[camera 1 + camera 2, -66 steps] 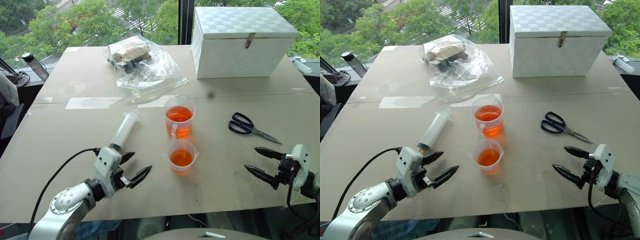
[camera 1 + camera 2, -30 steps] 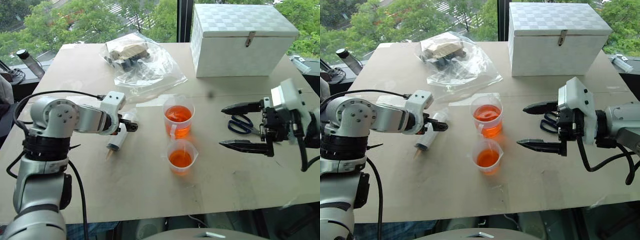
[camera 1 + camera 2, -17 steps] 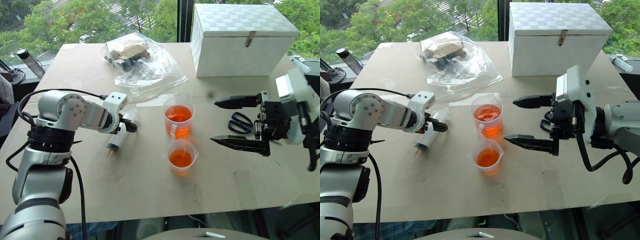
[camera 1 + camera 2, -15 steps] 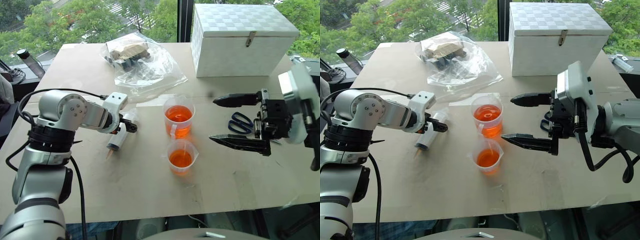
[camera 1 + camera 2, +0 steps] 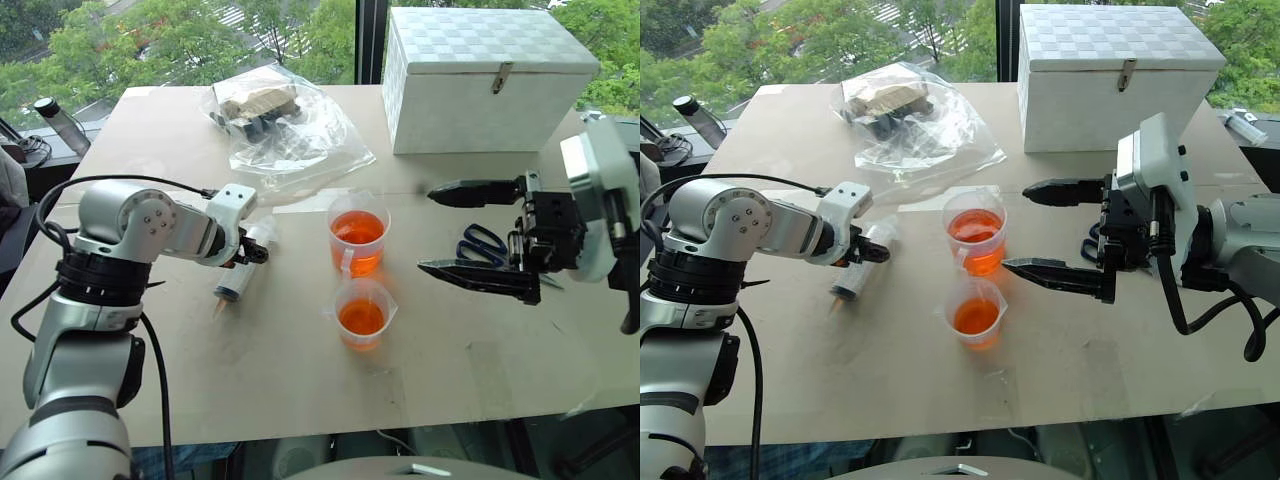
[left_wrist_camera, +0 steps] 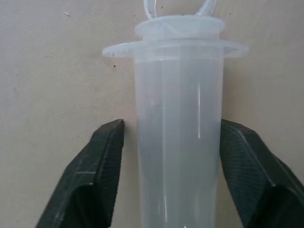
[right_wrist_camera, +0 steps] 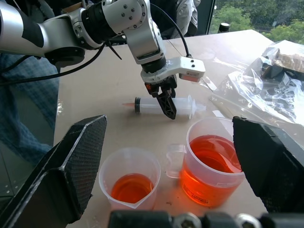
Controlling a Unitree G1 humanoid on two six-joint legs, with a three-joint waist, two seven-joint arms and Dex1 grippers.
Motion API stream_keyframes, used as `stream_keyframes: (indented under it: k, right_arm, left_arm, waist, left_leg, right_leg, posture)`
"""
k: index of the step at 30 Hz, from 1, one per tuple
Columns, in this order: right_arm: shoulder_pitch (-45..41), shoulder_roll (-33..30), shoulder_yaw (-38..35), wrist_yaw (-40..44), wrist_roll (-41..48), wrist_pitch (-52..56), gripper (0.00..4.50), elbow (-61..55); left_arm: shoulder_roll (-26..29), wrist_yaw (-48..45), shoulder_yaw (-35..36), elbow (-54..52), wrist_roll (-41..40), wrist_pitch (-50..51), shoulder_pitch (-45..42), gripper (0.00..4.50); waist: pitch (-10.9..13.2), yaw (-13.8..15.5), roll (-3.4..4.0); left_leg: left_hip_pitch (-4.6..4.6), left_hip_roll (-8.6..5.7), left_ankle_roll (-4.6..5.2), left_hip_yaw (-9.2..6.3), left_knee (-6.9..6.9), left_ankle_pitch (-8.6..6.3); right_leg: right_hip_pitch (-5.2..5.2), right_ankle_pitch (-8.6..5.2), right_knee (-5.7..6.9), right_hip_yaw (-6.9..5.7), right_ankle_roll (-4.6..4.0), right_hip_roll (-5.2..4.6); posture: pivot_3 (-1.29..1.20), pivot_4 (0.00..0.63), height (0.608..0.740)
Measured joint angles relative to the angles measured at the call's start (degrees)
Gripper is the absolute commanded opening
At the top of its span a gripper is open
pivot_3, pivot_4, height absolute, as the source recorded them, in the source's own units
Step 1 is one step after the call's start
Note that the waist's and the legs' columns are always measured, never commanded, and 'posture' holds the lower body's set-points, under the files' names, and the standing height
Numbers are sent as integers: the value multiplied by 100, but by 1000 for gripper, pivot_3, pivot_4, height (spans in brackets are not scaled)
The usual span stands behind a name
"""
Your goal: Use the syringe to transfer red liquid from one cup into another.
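Observation:
The syringe (image 5: pixel 238 278) lies flat on the table, left of the cups, its orange tip toward me. My left gripper (image 5: pixel 250 256) is closing on its clear barrel (image 6: pixel 178 142), one black finger (image 6: pixel 102 171) on each side. The taller cup (image 5: pixel 358 240) with a side handle and the shorter cup (image 5: pixel 362 312) in front of it both hold red liquid. My right gripper (image 5: pixel 425 230) hovers open just right of the cups, pointing left with nothing between its fingers (image 7: pixel 71 166). The right wrist view takes in both cups, the syringe (image 7: pixel 190 105) and my left gripper (image 7: pixel 167 107).
A white box (image 5: pixel 485 80) stands at the back right. A clear plastic bag (image 5: pixel 280 125) with packets lies at the back centre. Scissors with dark blue handles (image 5: pixel 480 243) lie right of the cups, partly behind my right gripper. A bottle (image 5: pixel 60 125) sits off the table's far left.
My left gripper has moved across to the syringe barrel and is closing on it. My right gripper has risen a lot and edged left toward the cups, still open.

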Motion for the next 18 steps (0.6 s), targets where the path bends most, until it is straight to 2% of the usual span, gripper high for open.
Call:
stream_keyframes:
  k: [5, 8, 11, 13, 16, 18]
  right_arm:
    - [85, 15, -6, -105, -68, -32, 4500, 30]
    - [478, 210, -74, -260, -215, -108, 4500, 232]
    - [800, 419, -75, -314, -517, -169, 4500, 468]
    - [806, 579, -73, -351, -573, -205, 4500, 581]
    - [660, 858, 31, -371, -789, -328, 4500, 784]
    - [454, 1031, 64, -419, -894, -379, 4500, 986]
  left_arm:
    - [-193, 99, 299, -118, 240, 7, 1, 2212]
    - [-390, 183, 879, -420, 474, 3, 1, 2212]
    - [-728, 186, 1753, -916, 661, -158, 76, 2212]
    - [-900, 41, 2049, -1172, 648, -298, 120, 2212]
    - [-853, -466, 2106, -1626, 653, -772, 174, 2212]
    - [-1017, -806, 2250, -1673, 708, -1405, 67, 2212]
  waist:
    - [2, 2, -4]
    - [4, 8, -15]
    - [2, 8, -16]
    - [3, 2, -16]
    - [3, -22, -16]
    - [3, -2, -16]
  left_leg:
    - [-2, 0, 0, -1, 1, 0]
    - [-12, 0, 0, -1, 4, 0]
    - [-77, 0, -1, 0, 27, 2]
    - [-82, 0, -2, 4, 33, 3]
    - [-78, 0, -6, 8, 33, 5]
    - [-76, 0, -8, 7, 39, 7]
  right_leg:
    - [-1, 0, 0, -1, 0, 0]
    - [-7, 0, -1, -3, 0, -1]
    - [-75, 1, 27, -2, 2, 1]
    - [-85, 1, 42, 0, 2, 2]
    - [-86, 1, 46, 3, 2, 6]
    - [-86, 1, 55, 0, 1, 6]
  posture:
    - [0, 150, 740]
    - [0, 150, 740]
    - [0, 150, 740]
    - [0, 150, 740]
    - [0, 150, 740]
    - [0, 150, 740]
